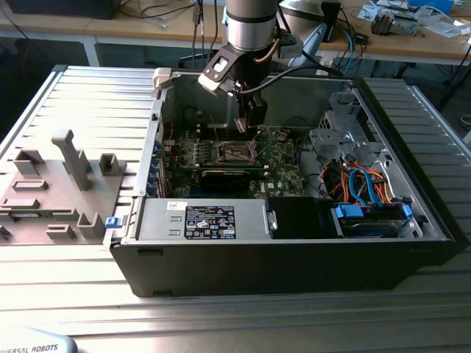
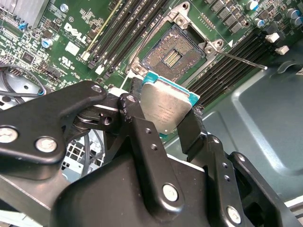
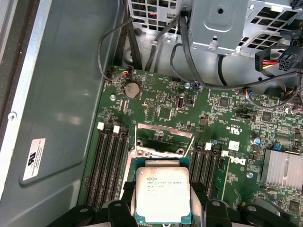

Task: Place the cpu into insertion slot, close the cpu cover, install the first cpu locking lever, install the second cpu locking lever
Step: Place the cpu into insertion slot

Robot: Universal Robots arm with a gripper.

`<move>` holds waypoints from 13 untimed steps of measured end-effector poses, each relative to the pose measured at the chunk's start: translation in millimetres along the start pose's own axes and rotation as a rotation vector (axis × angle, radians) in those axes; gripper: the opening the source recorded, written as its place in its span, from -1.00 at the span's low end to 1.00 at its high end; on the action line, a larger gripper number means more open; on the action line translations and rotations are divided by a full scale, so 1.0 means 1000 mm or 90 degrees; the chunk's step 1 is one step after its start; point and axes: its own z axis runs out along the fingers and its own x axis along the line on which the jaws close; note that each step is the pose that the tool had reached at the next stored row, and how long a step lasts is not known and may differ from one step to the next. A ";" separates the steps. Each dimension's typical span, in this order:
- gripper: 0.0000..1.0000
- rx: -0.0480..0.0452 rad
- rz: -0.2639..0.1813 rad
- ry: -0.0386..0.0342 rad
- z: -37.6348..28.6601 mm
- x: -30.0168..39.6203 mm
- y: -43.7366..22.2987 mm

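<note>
The cpu is clamped by two opposite edges between the jaws and hangs over the motherboard, not yet in the insertion slot.

In the exterior view the gripper reaches down into the open computer case. It hovers above the green board, just far of and slightly toward the exterior view's right of the insertion slot. The chip itself is too small to make out here.

In the second wrist view the cpu shows its silver top between the black fingers. The insertion slot lies bare and apart from it, its contact field exposed. A thin locking lever stands swung away beside the socket.

In the first wrist view the cpu sits square in the grip. The cpu cover stands raised just beyond it, and the chip hides most of the socket.

As I judge it, placing it well calls for the chip to go down flat, with its edges parallel to the socket rim and no sliding across the contacts. The second wrist view gives the open socket and the gap to it. The first wrist view gives the squareness and the raised cover. The exterior view gives the arm's place within the case.
</note>
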 end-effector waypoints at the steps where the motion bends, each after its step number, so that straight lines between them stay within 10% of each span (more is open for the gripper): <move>1: 0.08 0.0000 0.001 -0.0001 0.0002 0.0000 0.0000; 13: 0.08 -0.0001 0.004 -0.0003 0.0006 0.0000 0.0000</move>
